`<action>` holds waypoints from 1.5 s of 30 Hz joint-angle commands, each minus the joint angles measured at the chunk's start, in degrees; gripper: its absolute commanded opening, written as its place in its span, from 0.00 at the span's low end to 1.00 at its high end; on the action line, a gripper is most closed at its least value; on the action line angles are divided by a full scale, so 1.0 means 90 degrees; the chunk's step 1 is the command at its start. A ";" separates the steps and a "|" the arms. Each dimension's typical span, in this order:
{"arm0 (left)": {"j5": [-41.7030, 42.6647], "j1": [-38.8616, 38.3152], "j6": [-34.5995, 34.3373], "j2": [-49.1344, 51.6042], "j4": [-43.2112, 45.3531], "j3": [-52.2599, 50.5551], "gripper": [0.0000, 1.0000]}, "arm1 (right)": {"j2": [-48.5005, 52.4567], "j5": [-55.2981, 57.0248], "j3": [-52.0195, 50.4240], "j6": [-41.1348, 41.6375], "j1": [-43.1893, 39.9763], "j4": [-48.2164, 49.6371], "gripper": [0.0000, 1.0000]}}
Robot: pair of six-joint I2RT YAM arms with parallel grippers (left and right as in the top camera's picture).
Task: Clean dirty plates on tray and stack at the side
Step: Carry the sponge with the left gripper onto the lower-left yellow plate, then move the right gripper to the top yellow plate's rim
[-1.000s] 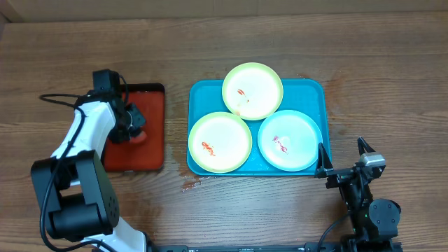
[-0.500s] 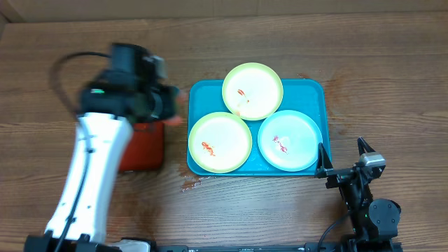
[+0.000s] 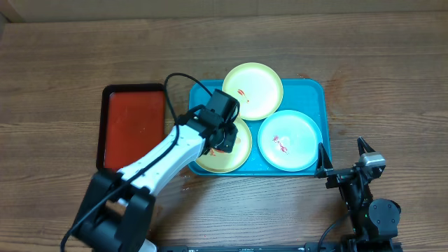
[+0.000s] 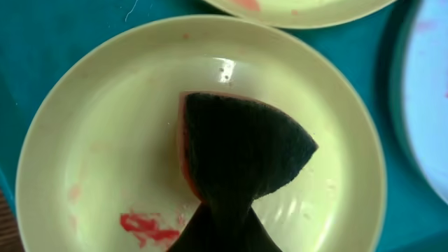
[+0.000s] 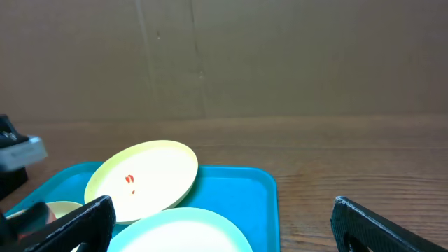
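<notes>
At the blue tray's [image 3: 318, 91] front-left corner, the left hand [image 3: 225, 138], fresh from the red tray [image 3: 133, 126], is pressing its clamped sponge [image 4: 245, 154] onto a yellow-green plate [image 4: 84, 140]; cleaning is starting

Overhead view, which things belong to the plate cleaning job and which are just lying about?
Job in hand:
turquoise tray
near yellow-green plate
far yellow-green plate
light blue plate
sponge, held by the left gripper on the near plate

Lying about:
red tray
right gripper, open beside the turquoise tray
</notes>
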 commanded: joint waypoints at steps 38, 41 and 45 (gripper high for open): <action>-0.0265 0.1950 -0.0187 -0.0529 -0.1535 0.2756 1.00 | 0.6188 -0.3332 0.7072 0.0051 0.0029 -0.3424 1.00; -0.0262 0.1948 -0.0187 -0.0529 -0.1591 0.2756 1.00 | 0.7390 -0.4750 0.7529 0.0612 0.0029 -0.3315 1.00; -0.0165 0.1945 -0.0187 -0.0529 -0.1727 0.2756 0.99 | 0.8565 -0.6222 0.7560 0.1015 0.0117 -0.1960 1.00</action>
